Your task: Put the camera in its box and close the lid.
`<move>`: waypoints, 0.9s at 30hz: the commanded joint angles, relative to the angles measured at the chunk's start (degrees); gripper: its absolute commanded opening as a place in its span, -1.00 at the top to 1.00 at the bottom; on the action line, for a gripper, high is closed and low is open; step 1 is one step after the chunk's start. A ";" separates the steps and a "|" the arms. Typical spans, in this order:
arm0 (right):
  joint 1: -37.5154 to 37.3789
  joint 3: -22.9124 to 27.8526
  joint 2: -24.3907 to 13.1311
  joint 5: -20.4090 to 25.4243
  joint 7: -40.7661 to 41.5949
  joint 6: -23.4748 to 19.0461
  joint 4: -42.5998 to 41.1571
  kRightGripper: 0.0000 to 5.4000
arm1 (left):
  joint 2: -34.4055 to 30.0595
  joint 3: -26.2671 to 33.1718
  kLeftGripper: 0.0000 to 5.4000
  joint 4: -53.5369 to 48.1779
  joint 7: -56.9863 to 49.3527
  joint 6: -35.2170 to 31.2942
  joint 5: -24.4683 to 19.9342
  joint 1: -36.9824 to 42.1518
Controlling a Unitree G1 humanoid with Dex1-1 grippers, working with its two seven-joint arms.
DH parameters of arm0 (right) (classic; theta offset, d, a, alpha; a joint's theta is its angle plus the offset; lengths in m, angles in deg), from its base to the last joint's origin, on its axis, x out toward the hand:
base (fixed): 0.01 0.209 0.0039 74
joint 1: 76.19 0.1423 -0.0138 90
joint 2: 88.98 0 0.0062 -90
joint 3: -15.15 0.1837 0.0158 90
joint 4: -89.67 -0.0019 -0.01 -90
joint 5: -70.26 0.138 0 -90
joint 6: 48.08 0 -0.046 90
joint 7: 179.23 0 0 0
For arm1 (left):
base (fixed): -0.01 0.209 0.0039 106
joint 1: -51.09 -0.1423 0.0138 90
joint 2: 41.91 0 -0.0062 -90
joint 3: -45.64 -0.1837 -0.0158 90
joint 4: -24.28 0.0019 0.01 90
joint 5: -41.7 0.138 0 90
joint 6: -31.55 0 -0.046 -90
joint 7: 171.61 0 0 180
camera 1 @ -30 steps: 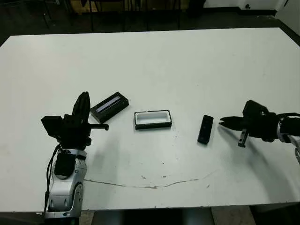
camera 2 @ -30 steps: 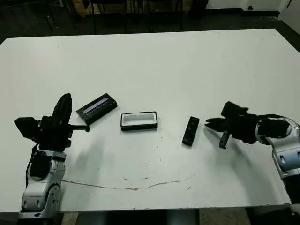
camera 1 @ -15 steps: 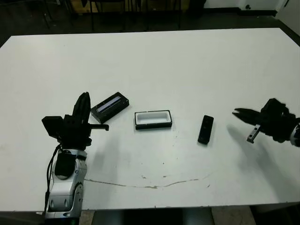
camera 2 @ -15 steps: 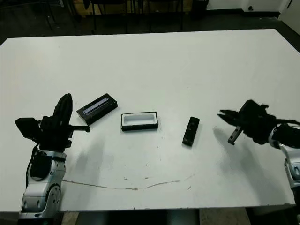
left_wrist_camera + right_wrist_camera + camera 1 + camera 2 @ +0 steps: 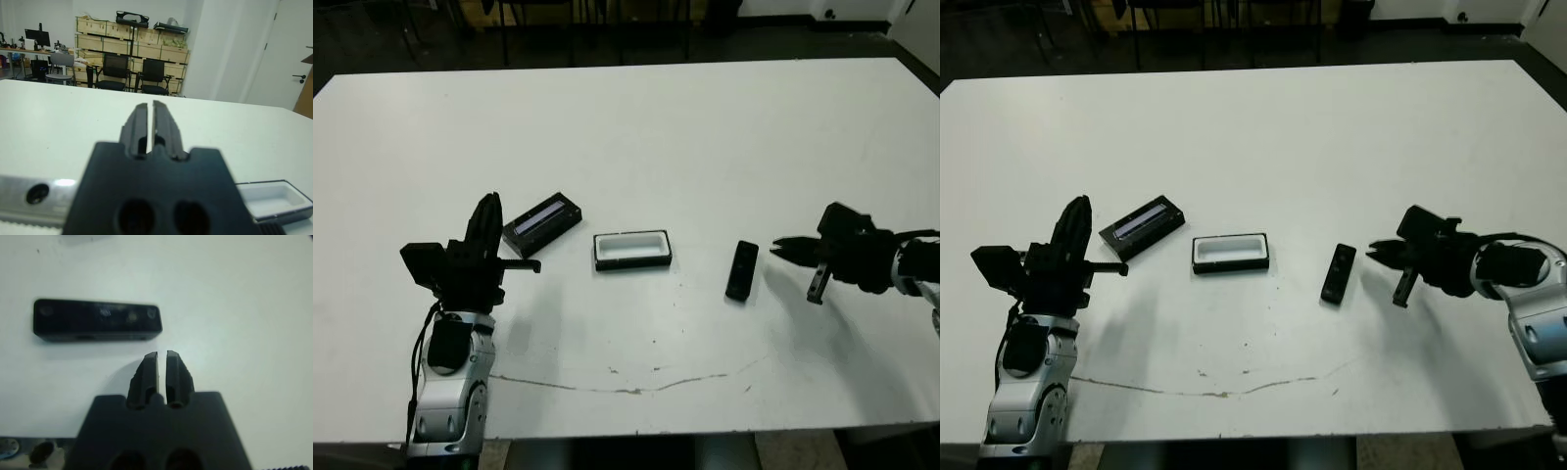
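Note:
The camera, a slim black bar, lies on the white table right of centre; the right wrist view shows it just beyond the fingertips. My right gripper hovers just right of it, shut and holding nothing. The box, a black tray with a white lining, sits open at the table's middle, and one corner of it shows in the left wrist view. The lid, black with a grey stripe, lies left of the box. My left gripper points forward, roughly level, left of the lid, shut and empty.
A thin dark crack runs across the table near its front edge. Chairs and stacked wooden crates stand beyond the table's far side.
My right gripper swung away to the right half a second ago and has come back left, close to the camera. The left arm, box, lid and camera have not moved.

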 commanded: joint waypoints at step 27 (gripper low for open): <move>8.14 -9.45 6.55 -6.37 2.66 -0.30 4.16 1.00 | 0.17 0.06 1.00 0.50 -0.46 -0.73 0.56 -0.96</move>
